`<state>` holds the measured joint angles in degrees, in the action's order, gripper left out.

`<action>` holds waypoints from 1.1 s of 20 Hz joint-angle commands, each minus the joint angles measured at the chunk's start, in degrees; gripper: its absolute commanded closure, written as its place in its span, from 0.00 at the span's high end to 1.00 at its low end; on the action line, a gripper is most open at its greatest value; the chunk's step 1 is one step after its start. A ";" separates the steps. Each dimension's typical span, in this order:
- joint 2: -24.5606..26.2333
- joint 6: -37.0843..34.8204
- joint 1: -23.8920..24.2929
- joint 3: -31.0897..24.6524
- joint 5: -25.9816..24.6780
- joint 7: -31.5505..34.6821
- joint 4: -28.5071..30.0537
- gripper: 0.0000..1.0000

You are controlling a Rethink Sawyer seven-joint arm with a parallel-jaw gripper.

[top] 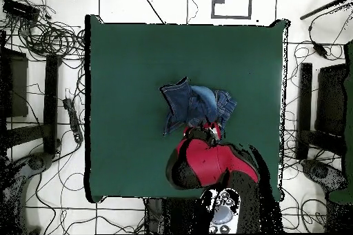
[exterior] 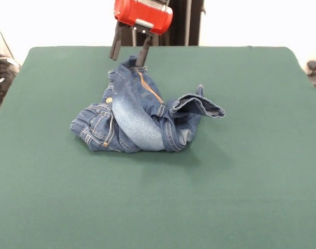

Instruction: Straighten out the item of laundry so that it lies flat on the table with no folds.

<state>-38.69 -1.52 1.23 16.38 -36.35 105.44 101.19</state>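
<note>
Green felt table [exterior: 251,197], crumpled denim jeans [exterior: 140,116]

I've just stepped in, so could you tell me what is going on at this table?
A red and black robot arm has its gripper down at the far edge of a small pair of blue jeans, one finger seemingly in the fabric. The jeans lie bunched and folded near the middle of the green table, one cuff sticking up, not yet flat.

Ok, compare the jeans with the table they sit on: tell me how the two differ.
The jeans are blue faded denim; the table is dark green cloth. The jeans are small and bunched in a folded heap with one cuff sticking out; the table is far larger and lies flat and smooth. Both are fabric surfaces.
</note>
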 commanded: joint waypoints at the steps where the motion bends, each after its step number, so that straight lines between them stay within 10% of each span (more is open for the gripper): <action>1: 1.60 1.73 -1.73 -2.06 -0.06 5.67 -1.44 1.00; 22: 2.30 2.69 -0.42 -2.94 -0.39 5.14 -1.76 1.00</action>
<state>-37.90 -1.51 0.98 17.74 -36.34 105.44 101.17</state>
